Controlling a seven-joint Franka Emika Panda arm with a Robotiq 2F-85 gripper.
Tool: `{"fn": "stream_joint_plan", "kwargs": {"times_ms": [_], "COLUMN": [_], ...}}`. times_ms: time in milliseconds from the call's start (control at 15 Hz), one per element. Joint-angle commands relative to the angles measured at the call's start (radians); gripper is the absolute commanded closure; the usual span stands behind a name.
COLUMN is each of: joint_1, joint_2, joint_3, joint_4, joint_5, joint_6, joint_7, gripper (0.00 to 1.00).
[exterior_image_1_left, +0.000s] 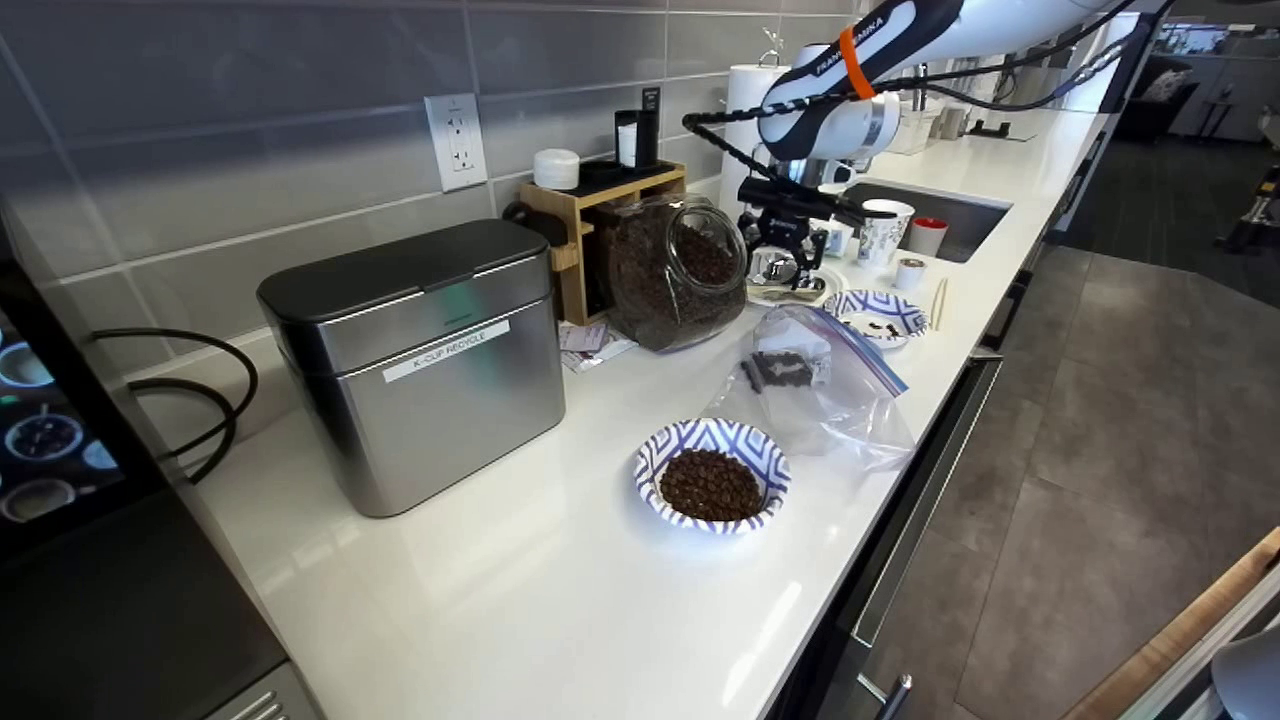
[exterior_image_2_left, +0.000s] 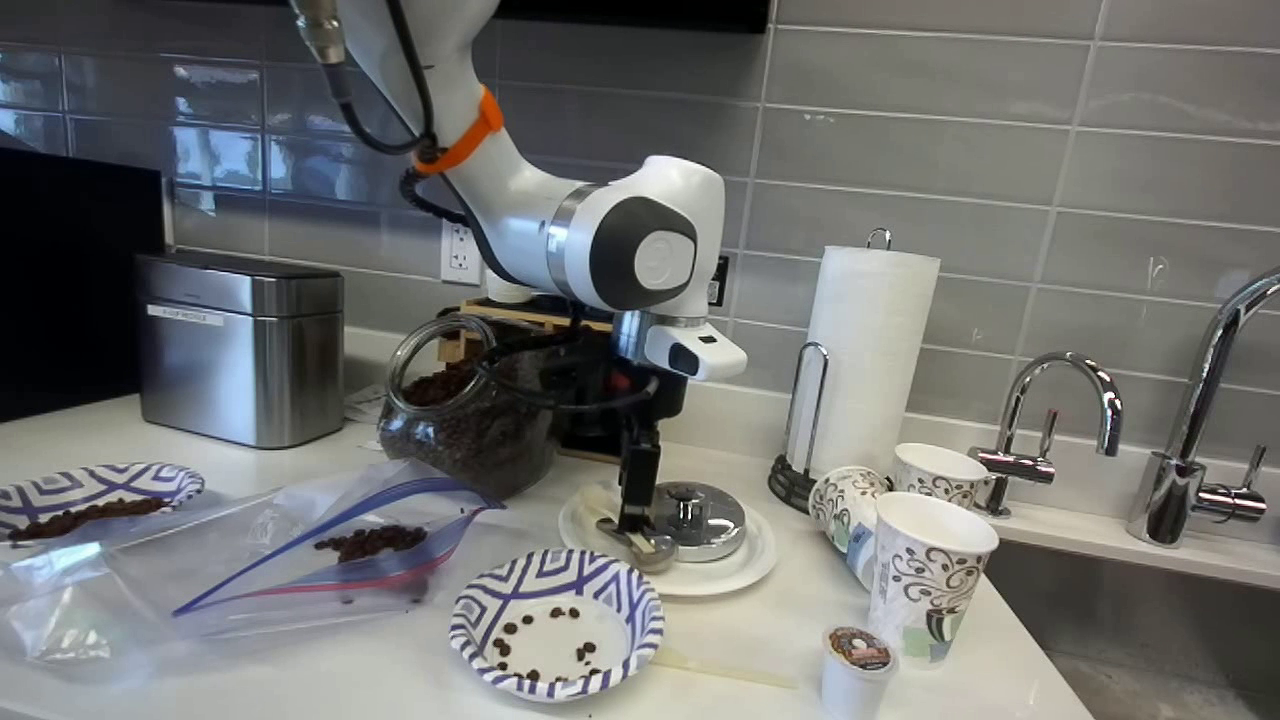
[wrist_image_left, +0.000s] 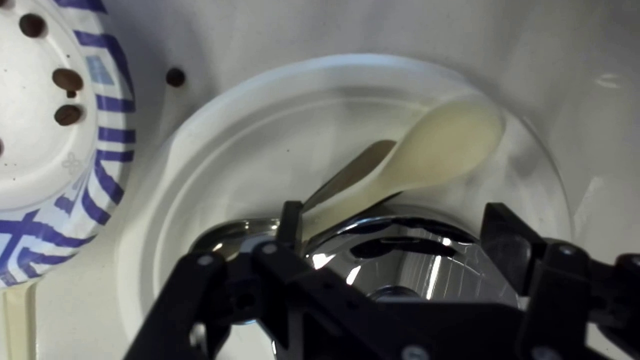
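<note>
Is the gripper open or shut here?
Open: the wrist view shows the gripper with its fingers wide apart, the silver lid visible between.

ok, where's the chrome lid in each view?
In an exterior view: chrome lid, above and right of center.
In an exterior view: chrome lid, below and slightly right of center.
Wrist view: chrome lid, below and right of center, partly hidden.
Shared landmark: patterned bowl with scattered beans.
</note>
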Motion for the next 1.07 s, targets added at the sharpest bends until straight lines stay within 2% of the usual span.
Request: {"fn": "stream_joint_plan", "kwargs": {"times_ms": [0,600,1000], "joint_1": [0.012,0.025,0.033], "joint_2": [0.006,0.01,0.012], "joint_3": [-0.015,-0.021,-0.022], "joint_4": [0.02,0.027,0.029], "joint_5": [-0.005,-0.027,-0.032], "joint_6": [-0.039,-0.089,-0.101], "joint_7": [0.011,0.017,0.02], "gripper": [0.01,0.0,0.06]}}
